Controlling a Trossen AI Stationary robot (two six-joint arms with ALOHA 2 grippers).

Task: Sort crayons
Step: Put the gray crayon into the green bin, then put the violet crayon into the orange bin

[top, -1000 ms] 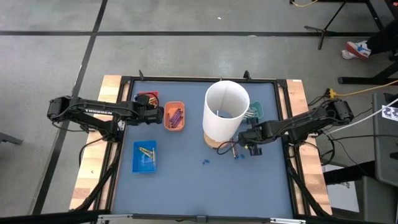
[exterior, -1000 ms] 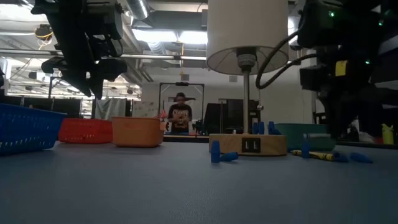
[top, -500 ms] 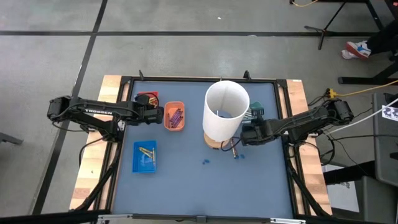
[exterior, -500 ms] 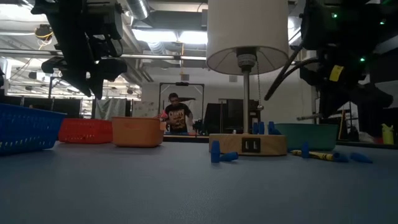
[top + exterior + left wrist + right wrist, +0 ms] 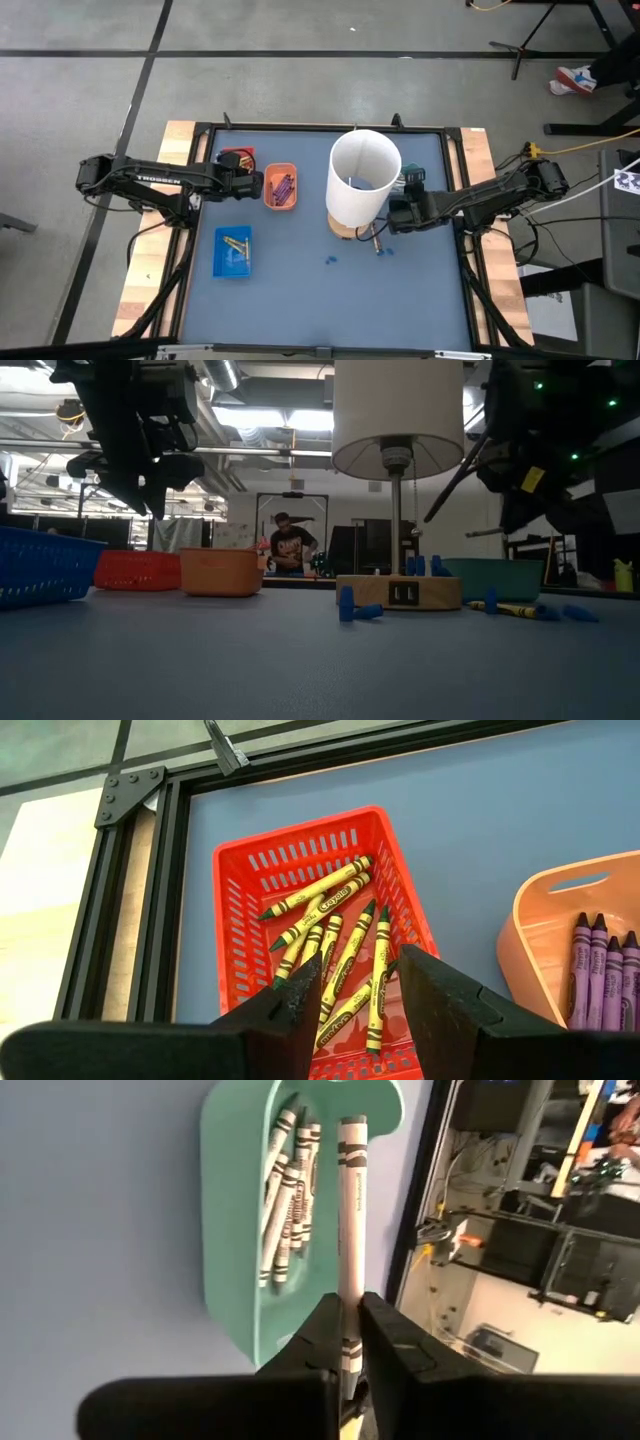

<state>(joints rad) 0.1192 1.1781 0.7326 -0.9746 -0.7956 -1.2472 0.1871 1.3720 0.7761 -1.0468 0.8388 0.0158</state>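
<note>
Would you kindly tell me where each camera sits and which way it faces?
High: overhead, looking down; both arms over the blue table.
Low: table height, looking level; arms above.
Left wrist: over the red slotted basket of yellow crayons; own fingers.
Right wrist: over the teal tray; fingers hold a grey crayon.
High and left wrist share the red basket.

A grey concrete floor is surrounding the table, with dark tape lines crossing it beyond the table's far edge. Past the table's right corner, a black stand is resting on the floor beside a yellow cable, and a person's shoe is showing close by. Behind the table, ceiling lights are glowing among pipes, and a person is standing far back before a dark-framed opening.
</note>
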